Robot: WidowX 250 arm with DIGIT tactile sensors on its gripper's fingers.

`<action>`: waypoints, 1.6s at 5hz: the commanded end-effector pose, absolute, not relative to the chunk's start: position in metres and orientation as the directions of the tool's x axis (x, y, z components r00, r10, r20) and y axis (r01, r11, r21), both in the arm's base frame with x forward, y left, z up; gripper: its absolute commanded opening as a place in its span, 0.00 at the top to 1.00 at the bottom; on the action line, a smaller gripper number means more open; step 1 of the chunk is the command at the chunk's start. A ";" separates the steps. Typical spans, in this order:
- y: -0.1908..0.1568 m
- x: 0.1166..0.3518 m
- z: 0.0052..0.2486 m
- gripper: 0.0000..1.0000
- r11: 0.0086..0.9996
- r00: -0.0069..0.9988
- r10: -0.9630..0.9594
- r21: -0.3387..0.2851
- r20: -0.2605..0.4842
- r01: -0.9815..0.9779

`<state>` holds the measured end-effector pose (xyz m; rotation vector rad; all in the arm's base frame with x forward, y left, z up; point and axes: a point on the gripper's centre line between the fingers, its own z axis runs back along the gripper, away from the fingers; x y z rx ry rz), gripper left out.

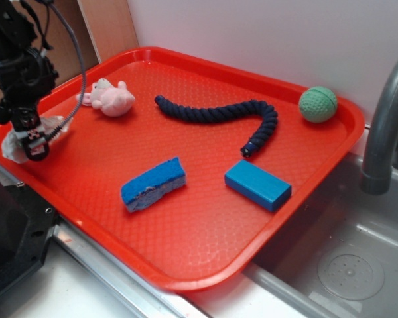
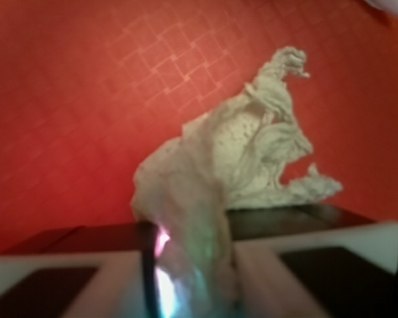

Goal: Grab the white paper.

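White paper [image 1: 13,142] lay at the far left edge of the red tray [image 1: 205,265], directly under and between my fingers, so the relation the coming move turned on was already settled: the wad sat inside my pincer [image 1: 34,147], not off to either side of it. In the wrist view the paper [image 2: 239,172] rose from between the two dark pads at the bottom of the picture and spread away over the tray's patterned floor, with a twisted peak at its upper right. Its longer run went from my fingers outward toward that peak. My pincer looked closed on the lower part of the wad, since the paper narrowed where it passed between the pads; I judged the hold real but thin, catching a fold and not the whole bulk. The paper was off-white, deeply wrinkled and irregular, soft like tissue, and I expected it to compress and perhaps tear or slip if I pulled fast.

Going rightward across the tray, the pink plush toy [image 1: 109,99] lay near the paper but apart from it, then the blue sponge [image 1: 154,184] near the front, the dark blue rope [image 1: 215,114] curving across the middle, the blue block [image 1: 257,184], and the green ball [image 1: 318,104] at the far right corner.
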<state>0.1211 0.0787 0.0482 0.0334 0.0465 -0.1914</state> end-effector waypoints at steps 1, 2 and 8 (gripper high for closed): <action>0.071 0.131 0.130 1.00 0.991 0.999 -0.035 0.128 0.001 0.035; 0.038 0.147 0.164 1.00 0.997 0.999 -0.010 0.083 0.043 0.007; -0.014 0.209 0.210 1.00 0.981 0.959 0.181 0.030 0.217 -0.192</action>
